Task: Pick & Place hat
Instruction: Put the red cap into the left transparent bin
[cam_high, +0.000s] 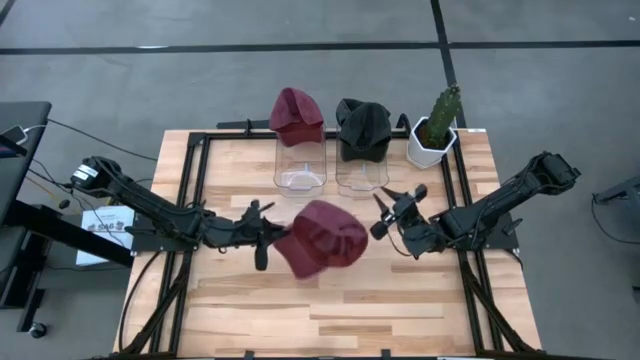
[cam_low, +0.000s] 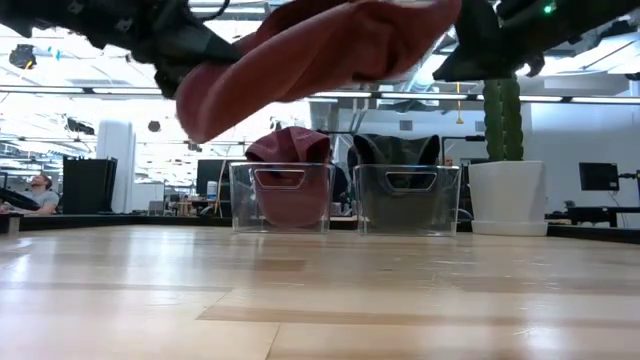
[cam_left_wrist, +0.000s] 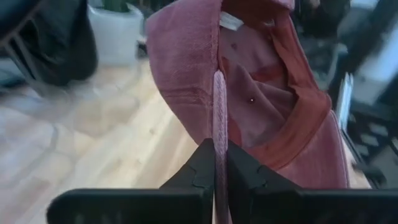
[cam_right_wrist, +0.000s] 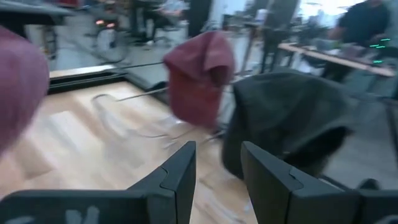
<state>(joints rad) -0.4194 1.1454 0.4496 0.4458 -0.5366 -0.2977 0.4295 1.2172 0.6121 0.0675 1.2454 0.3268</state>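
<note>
Left gripper (cam_high: 272, 238): pinched on edge of maroon hat (cam_high: 326, 238), held clear above mid-table. Right gripper (cam_high: 384, 212): fingers parted, holding nothing, just beside the hat. Behind: two clear bins (cam_high: 300, 167), one maroon hat, one black.

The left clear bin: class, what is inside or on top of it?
A dark red hat sits draped over the left clear bin, hanging down into it. The hat hides the far rim. The floor nearest us looks bare.
</note>
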